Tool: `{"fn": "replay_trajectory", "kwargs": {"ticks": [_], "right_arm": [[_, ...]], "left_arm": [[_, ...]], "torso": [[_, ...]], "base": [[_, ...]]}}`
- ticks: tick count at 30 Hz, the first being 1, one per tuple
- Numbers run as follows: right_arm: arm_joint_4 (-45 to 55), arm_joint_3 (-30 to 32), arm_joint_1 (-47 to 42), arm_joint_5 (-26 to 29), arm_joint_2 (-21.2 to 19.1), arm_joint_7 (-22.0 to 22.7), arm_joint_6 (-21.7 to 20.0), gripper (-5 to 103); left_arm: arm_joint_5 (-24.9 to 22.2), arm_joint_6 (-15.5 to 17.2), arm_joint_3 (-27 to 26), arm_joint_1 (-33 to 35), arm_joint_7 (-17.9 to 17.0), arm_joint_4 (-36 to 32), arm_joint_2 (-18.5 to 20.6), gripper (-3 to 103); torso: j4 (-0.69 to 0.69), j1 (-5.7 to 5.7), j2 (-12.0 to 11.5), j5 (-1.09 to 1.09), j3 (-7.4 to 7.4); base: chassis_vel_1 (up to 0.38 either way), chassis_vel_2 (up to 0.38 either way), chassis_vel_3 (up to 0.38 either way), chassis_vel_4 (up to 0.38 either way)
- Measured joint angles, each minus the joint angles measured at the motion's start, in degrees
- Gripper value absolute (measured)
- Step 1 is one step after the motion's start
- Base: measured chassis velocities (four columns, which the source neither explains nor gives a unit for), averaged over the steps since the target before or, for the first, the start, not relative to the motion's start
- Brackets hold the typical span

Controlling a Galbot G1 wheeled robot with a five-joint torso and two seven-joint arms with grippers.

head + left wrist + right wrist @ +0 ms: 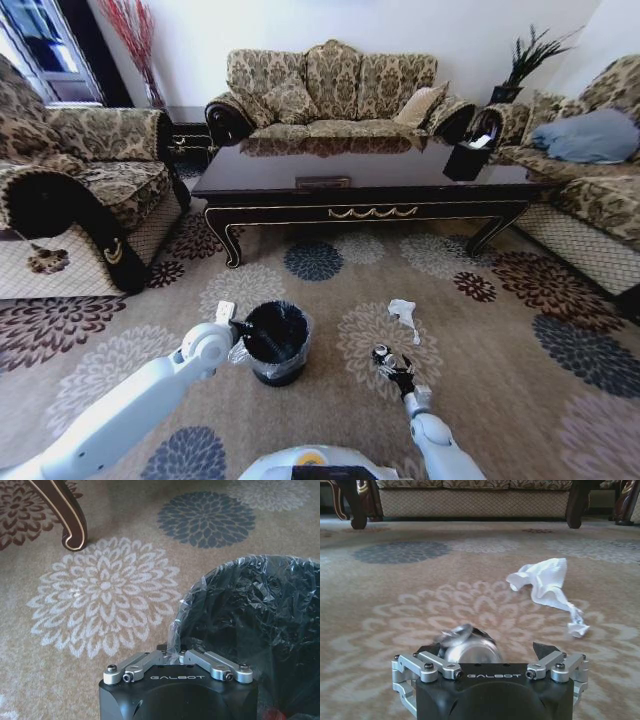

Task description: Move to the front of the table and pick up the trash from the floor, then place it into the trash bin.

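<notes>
Right gripper (489, 656) open around one silver piece (470, 647), left gripper (178, 656) pinching one bin's liner (180, 617), one tissue (546, 587)

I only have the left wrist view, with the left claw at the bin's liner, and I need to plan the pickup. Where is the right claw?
Observer: The right claw is low over the carpet, to the right of the trash bin and apart from it.
Operator: Holding anything?
Observer: No. Its fingers are open, with a shiny round piece on the floor between them.
Operator: Any other litter?
Observer: A crumpled white tissue lies just beyond that claw, toward the table.
</notes>
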Motion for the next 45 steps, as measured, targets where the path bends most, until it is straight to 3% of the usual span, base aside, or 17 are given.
{"fn": "replay_trajectory", "kwargs": {"ticks": [21, 26, 28, 32, 34, 36, 38, 40, 41, 45], "right_arm": [[-0.9, 1.9, -1.5, -1.7, -2.0, -0.9, 1.2, 101], [-1.1, 1.7, -1.0, -2.3, -2.2, -2.1, 1.8, 89], [-1.3, 1.5, -0.8, -2.5, -2.4, -2.3, 2.0, 72], [-1.6, 1.4, -0.7, -2.8, -2.5, -2.0, 2.4, 67], [-1.6, 1.3, -0.8, -2.9, -2.6, -1.9, 2.6, 50], [-1.6, 1.3, -0.9, -2.9, -2.6, -1.9, 2.6, 50], [-1.5, 1.3, -1.0, -2.8, -2.8, -1.8, 2.6, 40], [-1.5, 1.3, -1.0, -2.8, -2.9, -1.7, 2.7, 40], [-1.5, 1.3, -1.1, -2.7, -2.9, -1.7, 2.7, 29], [-1.5, 1.5, -1.4, -2.7, -3.1, -1.7, 2.9, 19]], "left_arm": [[0.4, -0.2, 2.6, -1.9, 0.1, 1.3, -2.1, 2], [0.4, -0.3, 1.9, -1.3, 0.2, 1.2, -1.9, 2], [0.5, -0.4, 1.6, -1.0, 0.2, 1.2, -2.0, 2], [0.7, -0.5, 1.5, -0.5, 0.2, 1.1, -2.2, 2], [1.0, -0.6, 1.4, -0.1, 0.3, 1.0, -2.4, 2], [1.0, -0.6, 1.4, -0.1, 0.3, 1.0, -2.4, 2], [1.1, -0.7, 1.4, -0.1, 0.2, 0.9, -2.5, 2], [1.1, -0.8, 1.4, -0.1, 0.2, 0.7, -2.5, 2], [1.1, -0.8, 1.4, -0.1, 0.2, 0.6, -2.5, 2], [1.1, -0.8, 1.3, 0.1, 0.1, 0.4, -2.4, 2]], "torso": [[0.0, 0.0, 0.0, 0.0, 0.0], [0.0, 0.0, 0.0, 0.01, 0.0], [0.0, 0.0, 0.0, 0.0, 0.0], [0.0, 0.0, 0.0, 0.0, 0.0], [0.0, 0.0, 0.0, 0.0, 0.0], [0.0, 0.0, 0.0, 0.0, 0.0], [0.0, 0.0, 0.0, 0.0, 0.0], [0.0, 0.0, 0.0, 0.01, 0.0], [0.0, 0.0, 0.0, 0.0, 0.0], [0.0, 0.0, 0.0, 0.0, 0.0]], "base": [[0.0, 0.0, 0.0, 0.0], [0.0, 0.0, 0.0, 0.0], [0.0, 0.0, 0.0, 0.0], [0.0, 0.0, 0.0, 0.0], [0.0, 0.0, 0.0, 0.0], [0.0, 0.0, 0.0, 0.0], [0.0, 0.0, 0.0, 0.0], [0.0, 0.0, 0.0, 0.0], [0.0, 0.0, 0.0, 0.0], [0.0, 0.0, 0.0, 0.0]]}}
